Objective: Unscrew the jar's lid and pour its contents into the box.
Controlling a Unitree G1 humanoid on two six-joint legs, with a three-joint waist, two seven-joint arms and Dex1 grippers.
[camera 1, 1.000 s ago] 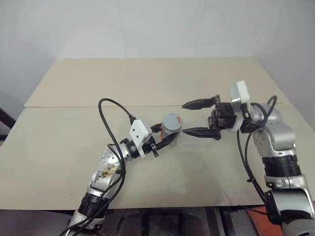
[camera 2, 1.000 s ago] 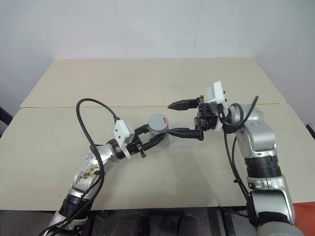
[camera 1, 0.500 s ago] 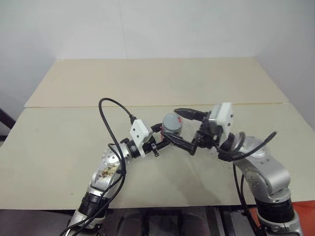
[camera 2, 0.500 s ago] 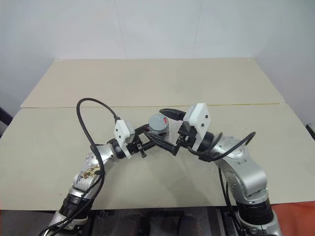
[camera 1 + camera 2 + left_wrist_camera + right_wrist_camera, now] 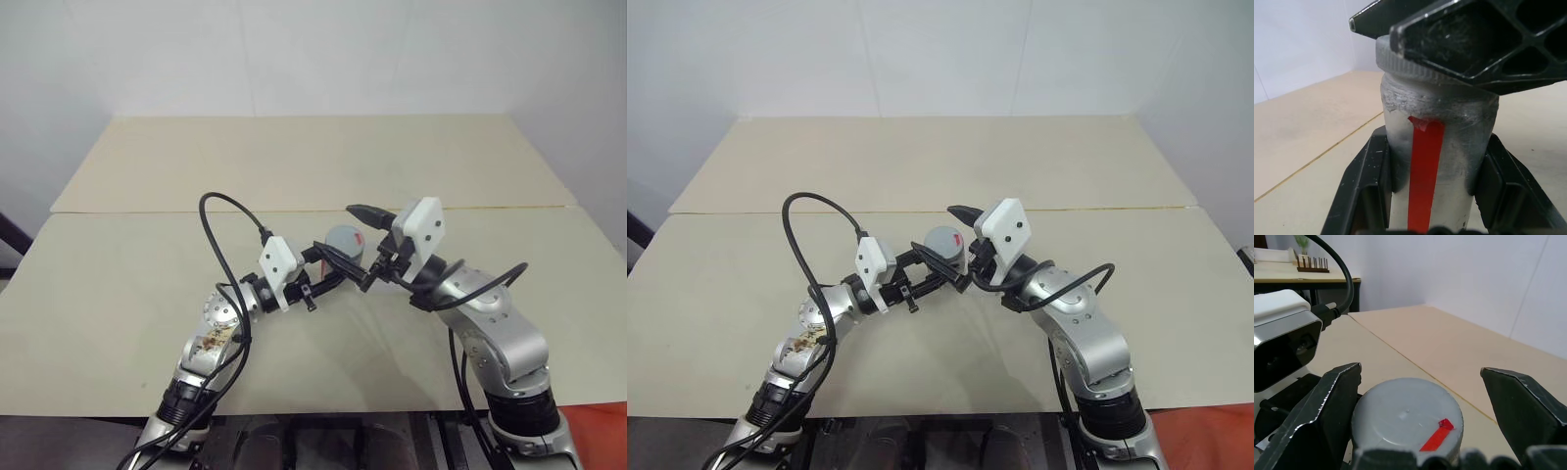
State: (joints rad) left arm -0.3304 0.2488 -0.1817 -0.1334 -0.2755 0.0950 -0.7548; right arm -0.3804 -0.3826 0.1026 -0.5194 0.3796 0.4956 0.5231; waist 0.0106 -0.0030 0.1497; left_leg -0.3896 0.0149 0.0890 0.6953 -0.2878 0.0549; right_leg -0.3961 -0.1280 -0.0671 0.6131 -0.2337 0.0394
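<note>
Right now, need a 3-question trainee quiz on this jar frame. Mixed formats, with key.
1. True or false: the left gripper is shut on the jar, its fingers against both sides of the body.
2. Multiple choice: how does the right gripper stand at the lid?
A. clamped shut on its rim
B. open, one finger to each side
C. resting flat on the table, away from the jar
3. Fill in: the jar's vertical label stripe is ____ in colour.

Key
1. True.
2. B: in the right wrist view a gap shows between the lid and one finger.
3. Red.
</note>
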